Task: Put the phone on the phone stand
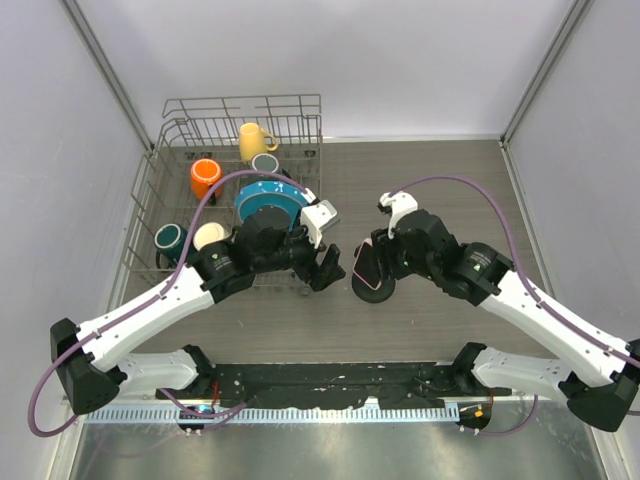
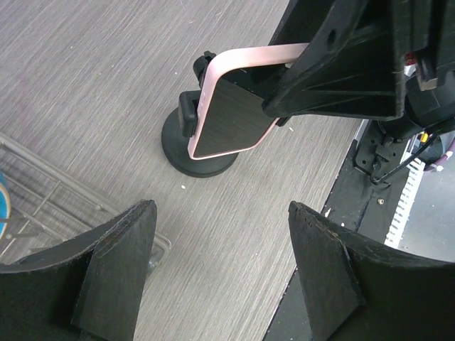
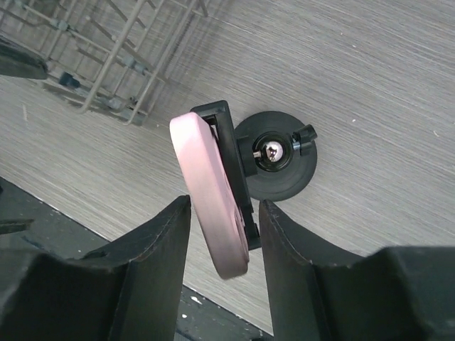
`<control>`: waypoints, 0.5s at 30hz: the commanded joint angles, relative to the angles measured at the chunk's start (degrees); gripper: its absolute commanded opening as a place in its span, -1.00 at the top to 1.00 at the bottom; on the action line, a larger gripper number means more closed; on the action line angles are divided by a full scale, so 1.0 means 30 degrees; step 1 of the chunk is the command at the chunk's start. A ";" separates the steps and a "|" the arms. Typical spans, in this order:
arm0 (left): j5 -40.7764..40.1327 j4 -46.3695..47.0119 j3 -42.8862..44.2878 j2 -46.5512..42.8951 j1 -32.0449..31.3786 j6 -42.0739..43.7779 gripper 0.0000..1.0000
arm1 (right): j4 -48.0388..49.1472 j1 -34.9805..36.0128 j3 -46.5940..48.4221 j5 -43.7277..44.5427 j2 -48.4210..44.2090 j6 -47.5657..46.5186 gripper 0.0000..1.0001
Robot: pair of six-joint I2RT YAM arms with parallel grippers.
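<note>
While the pink-cased, black-screened phone [image 2: 231,117] leans tilted against the phone stand [image 2: 178,145] cradle, the right gripper [image 3: 224,209] is closing around its upper end. The left gripper [image 2: 220,209] hovers nearby, spread, empty.

White arms [image 1: 150,308], black joints, purple cables [image 1: 460,179], black left tool [image 2: 222,241] and right tool [image 3: 224,234]

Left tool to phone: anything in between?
Nothing. In the left wrist view, only bare table lies between the open left tool and the phone at the phone stand.
</note>
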 commanded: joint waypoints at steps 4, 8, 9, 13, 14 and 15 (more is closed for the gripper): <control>0.0279 0.0756 0.0143 -0.0524 0.0008 -0.0112 -0.57 | -0.3094 -0.0015 0.3148 -0.0416 0.2247 -0.2955 0.41; 0.0252 0.0785 0.0056 -0.0670 0.0037 -0.0082 -0.57 | -0.3126 -0.0131 0.3503 0.0461 0.2484 -0.2760 0.75; 0.0222 0.0785 0.0055 -0.0670 0.0037 -0.0082 -0.57 | -0.3126 -0.0190 0.3678 0.0666 0.2601 -0.2495 0.99; 0.0368 0.0639 0.0201 -0.0553 0.0008 -0.0082 -0.57 | -0.3184 -0.0598 0.3884 0.3182 0.2836 -0.0972 0.99; 0.0397 0.0639 0.0173 -0.0582 0.0037 -0.0111 -0.57 | -0.3272 -0.0804 0.3972 0.4319 0.2750 -0.0592 0.99; 0.0369 0.0697 0.0143 -0.0612 0.0037 -0.0112 -0.57 | -0.3476 -0.1183 0.4234 0.4852 0.2662 -0.0298 0.99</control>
